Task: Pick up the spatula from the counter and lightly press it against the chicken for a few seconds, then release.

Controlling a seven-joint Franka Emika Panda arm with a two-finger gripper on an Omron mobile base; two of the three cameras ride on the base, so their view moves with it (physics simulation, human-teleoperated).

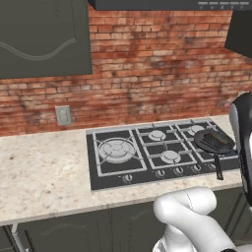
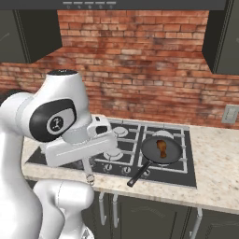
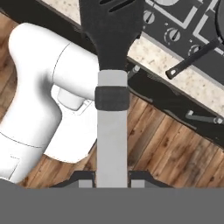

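Observation:
My gripper [image 3: 112, 178] is shut on the spatula [image 3: 112, 109], whose grey handle runs up the middle of the hand view to a black collar and a black slotted head. In the right base view the gripper [image 2: 86, 161] hangs at the counter's front edge, left of the pan, with the spatula's handle [image 2: 88, 172] pointing down from it. The chicken [image 2: 162, 148], a brown drumstick, lies in the black frying pan [image 2: 173, 151] on the front right burner. That pan [image 1: 214, 141] also sits at the right of the hob in the left base view.
The pan's long handle [image 2: 137, 175] [image 3: 192, 59] points toward the counter's front edge. The black hob [image 1: 147, 152] has several burners and a row of knobs [image 1: 160, 173] in front. Dark cabinets hang above, a brick wall stands behind, and speckled counter [image 1: 44, 172] lies to the left.

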